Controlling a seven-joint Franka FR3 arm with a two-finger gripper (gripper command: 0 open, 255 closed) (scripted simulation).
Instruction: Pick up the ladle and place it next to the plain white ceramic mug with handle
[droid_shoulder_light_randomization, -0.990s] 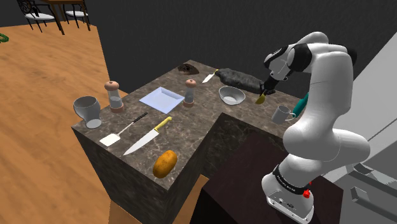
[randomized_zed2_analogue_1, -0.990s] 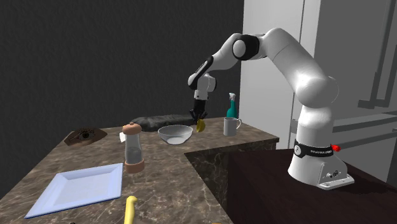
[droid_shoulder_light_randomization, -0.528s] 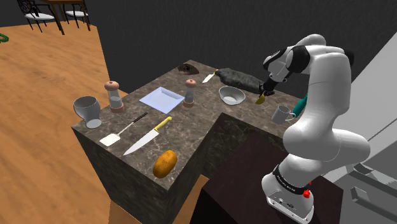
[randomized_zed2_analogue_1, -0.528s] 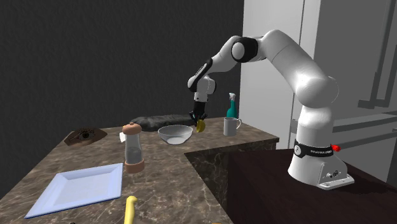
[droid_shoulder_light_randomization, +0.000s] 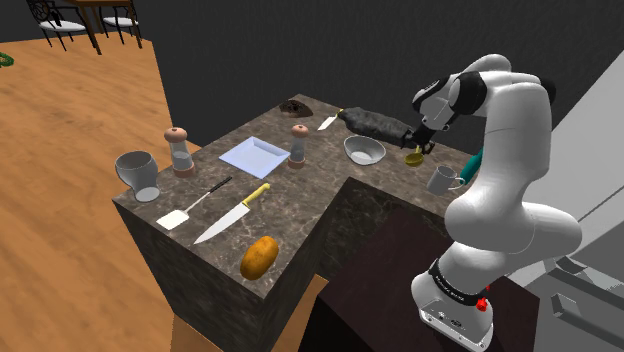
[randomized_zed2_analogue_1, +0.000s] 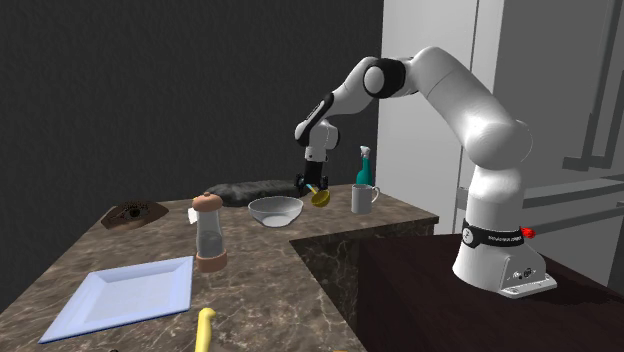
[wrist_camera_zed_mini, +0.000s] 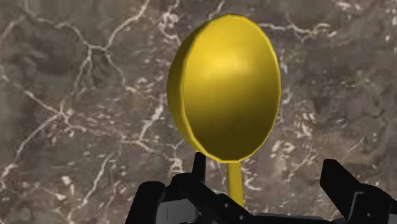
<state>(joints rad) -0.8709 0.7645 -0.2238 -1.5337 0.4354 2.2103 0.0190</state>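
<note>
Yellow ladle (wrist_camera_zed_mini: 226, 89) between parted fingers (wrist_camera_zed_mini: 347, 191)

The gripper (wrist_camera_zed_mini: 245, 197) is spread wide, and the ladle's handle runs between the black fingers (one plainly clear of it). Its scoop hangs close over the marble counter (droid_shoulder_light_randomization: 300, 195), between the grey bowl (droid_shoulder_light_randomization: 364, 150) and the pale mug (droid_shoulder_light_randomization: 441, 179).

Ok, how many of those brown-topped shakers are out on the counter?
2. One clear, brown-topped shaker stands near the grey cup; the other stands beside the pale square plate.

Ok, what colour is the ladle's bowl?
Yellow; the ladle shows best in the wrist view.
</note>
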